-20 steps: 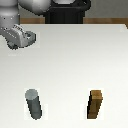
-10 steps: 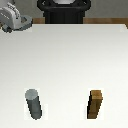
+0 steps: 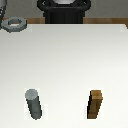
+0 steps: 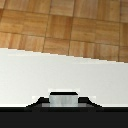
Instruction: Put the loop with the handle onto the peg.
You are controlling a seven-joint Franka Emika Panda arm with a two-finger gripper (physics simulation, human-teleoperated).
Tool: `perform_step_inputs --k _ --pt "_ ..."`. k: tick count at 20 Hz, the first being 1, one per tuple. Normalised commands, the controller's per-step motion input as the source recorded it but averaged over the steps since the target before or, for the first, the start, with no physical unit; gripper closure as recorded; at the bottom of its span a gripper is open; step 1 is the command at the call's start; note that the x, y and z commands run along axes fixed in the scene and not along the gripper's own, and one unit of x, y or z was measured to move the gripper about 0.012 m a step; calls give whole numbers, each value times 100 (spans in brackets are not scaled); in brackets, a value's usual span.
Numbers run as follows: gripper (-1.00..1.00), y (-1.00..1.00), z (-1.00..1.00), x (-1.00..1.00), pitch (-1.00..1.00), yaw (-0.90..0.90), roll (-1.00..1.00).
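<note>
Grey ring at the table's far corner; peg and block near the front edge.
The loop with the handle [image 3: 14,23] sits at the upper left of the exterior view, by the white table [image 3: 70,60] edge, beneath part of the gripper [image 3: 3,6]; its jaws are clamped on the handle. The peg [image 3: 33,103] stands upright, well apart from the ring. A brown wooden block [image 3: 96,104] stands toward the exterior view's right. The wrist view shows parquet floor [image 4: 60,25].
</note>
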Motion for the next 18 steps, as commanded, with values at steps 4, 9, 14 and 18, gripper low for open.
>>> perform_step_inputs --k 4,9,14,18 --pt "100 0 0 0 0 -95 0" --pt "100 0 0 0 0 -96 0" --pt "100 0 0 0 0 -36 0" --pt "100 0 0 75 0 0 0"
